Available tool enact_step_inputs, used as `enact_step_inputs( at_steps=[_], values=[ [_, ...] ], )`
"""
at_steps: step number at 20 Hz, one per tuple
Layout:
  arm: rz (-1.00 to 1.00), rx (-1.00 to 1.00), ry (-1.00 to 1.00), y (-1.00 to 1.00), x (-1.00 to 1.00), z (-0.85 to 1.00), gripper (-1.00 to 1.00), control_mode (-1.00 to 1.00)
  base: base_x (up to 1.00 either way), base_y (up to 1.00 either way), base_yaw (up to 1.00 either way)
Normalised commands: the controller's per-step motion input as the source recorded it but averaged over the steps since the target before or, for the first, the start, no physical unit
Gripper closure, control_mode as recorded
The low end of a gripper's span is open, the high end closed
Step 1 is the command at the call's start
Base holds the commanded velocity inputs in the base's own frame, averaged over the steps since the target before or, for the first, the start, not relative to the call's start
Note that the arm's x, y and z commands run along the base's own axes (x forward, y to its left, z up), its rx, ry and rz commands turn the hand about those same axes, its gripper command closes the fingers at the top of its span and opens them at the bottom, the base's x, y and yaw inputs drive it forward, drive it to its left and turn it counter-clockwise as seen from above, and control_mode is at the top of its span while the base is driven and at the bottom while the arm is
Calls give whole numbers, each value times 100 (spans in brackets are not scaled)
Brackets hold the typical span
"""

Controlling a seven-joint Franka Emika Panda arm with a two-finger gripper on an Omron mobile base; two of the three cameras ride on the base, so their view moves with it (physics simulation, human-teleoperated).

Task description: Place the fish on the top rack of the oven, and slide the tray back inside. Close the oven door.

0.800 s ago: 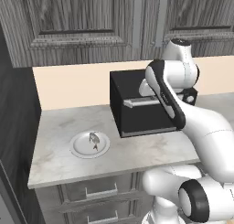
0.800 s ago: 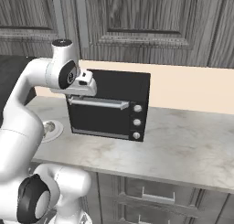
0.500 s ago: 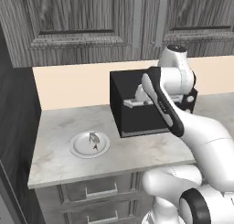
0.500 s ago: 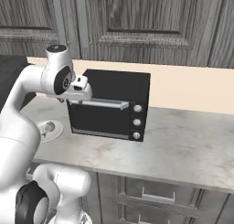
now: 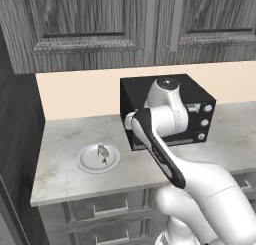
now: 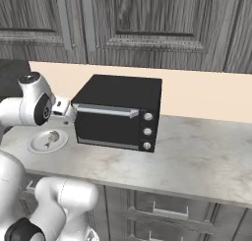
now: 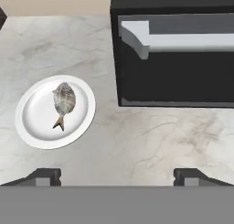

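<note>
A small grey-brown fish (image 7: pixel 63 102) lies on a round white plate (image 7: pixel 34 127) on the marble counter; both also show from the base cameras, the fish (image 5: pixel 103 152) (image 6: pixel 49 138) on the plate (image 5: pixel 85 164) (image 6: pixel 37 145). My gripper (image 7: pixel 117 177) hangs open and empty above the counter, right of the plate and in front of the black oven. From the right base view the gripper (image 6: pixel 69 112) sits at the oven's left front corner. The oven's top rack is out of view.
The black countertop oven with a silver bar handle (image 7: pixel 183 35) and three knobs (image 6: pixel 146 131) stands right of the plate, its door closed. Dark wood cabinets (image 5: pixel 100 24) hang above. Drawers (image 6: pixel 162 210) run below the counter, and bare marble (image 6: pixel 197 151) stretches to the right.
The arm has swung down and to the left, carrying the hand from the oven's front to its left front corner, nearer the plate. The gripper stays open; fish and plate have not moved.
</note>
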Motion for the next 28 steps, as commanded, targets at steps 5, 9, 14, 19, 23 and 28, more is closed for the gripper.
enact_step_inputs(
  at_steps=[5, 9, 14, 19, 23, 28],
  values=[
    [-4, 4, 0, 50, 0, -22, -100, -100, 0, 0, 0],
    [-6, 4, 6, 45, 0, -30, -100, -100, 0, 0, 0],
    [-2, 0, 8, 37, 1, -52, -100, -100, 0, 0, 0],
    [0, 0, 11, 26, 24, -56, -100, -100, 0, 0, 0],
    [0, 0, 16, 29, 43, -33, -100, -100, 0, 0, 0],
    [-4, 0, 8, 34, 44, -27, -100, -100, 0, 0, 0]
  ],
)
